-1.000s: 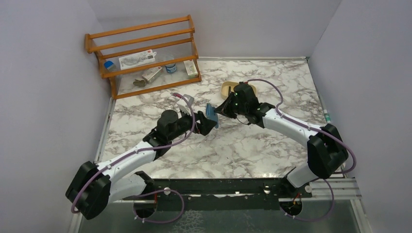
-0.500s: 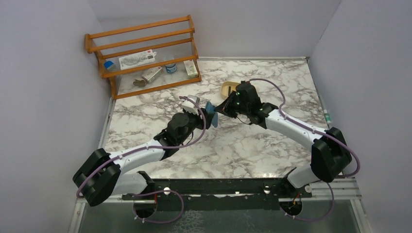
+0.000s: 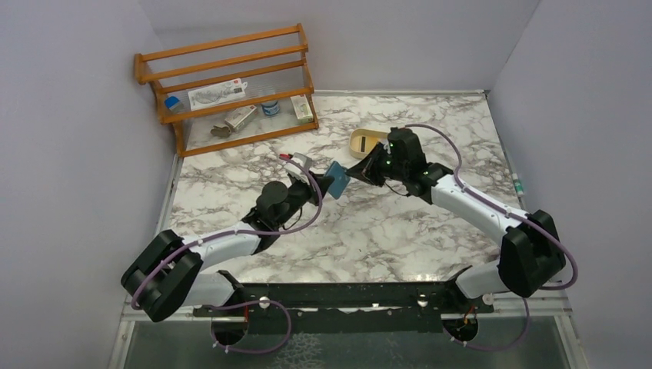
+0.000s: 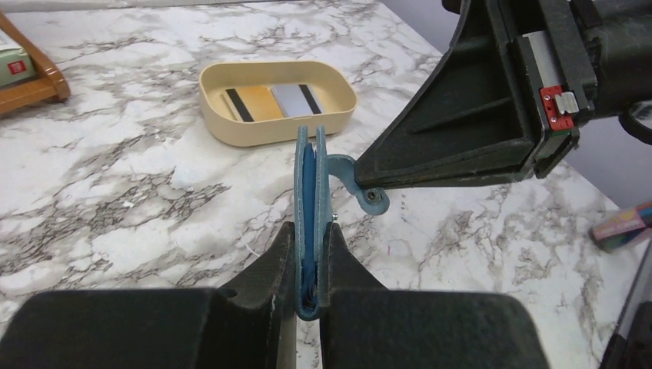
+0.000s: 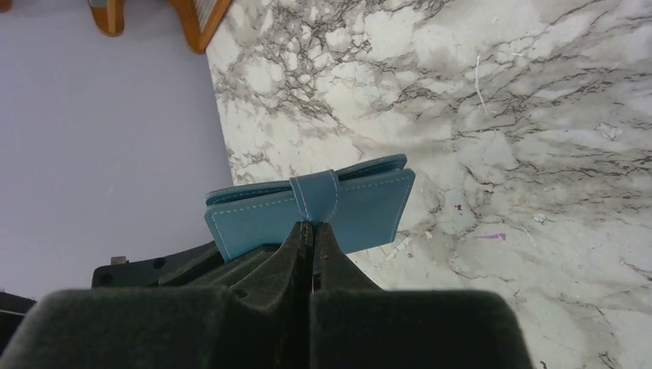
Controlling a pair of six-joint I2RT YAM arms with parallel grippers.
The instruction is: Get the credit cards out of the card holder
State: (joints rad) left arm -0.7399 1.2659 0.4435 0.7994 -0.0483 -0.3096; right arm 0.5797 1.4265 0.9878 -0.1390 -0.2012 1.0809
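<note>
The teal-blue card holder (image 3: 337, 179) hangs above the table's middle, held between both arms. My left gripper (image 4: 311, 231) is shut on its folded lower edge, so the holder (image 4: 311, 169) stands edge-on between the fingers. My right gripper (image 5: 311, 225) is shut on the little snap tab (image 5: 315, 196), and its fingers reach in from the right in the left wrist view, where the tab (image 4: 374, 198) sticks out. A darker blue layer shows between the flaps; no credit cards can be made out inside. Two striped cards (image 4: 269, 100) lie in the tan tray (image 4: 231, 132).
The tan tray (image 3: 359, 135) sits just behind the right gripper (image 3: 354, 172). A wooden rack (image 3: 231, 92) with small items stands at the back left. A coloured pen-like object (image 3: 517, 184) lies at the table's right edge. Grey walls close three sides.
My left gripper has gone from open to shut on the card holder's lower edge. The holder has turned flatter toward the camera, and the right arm has shifted slightly right.
</note>
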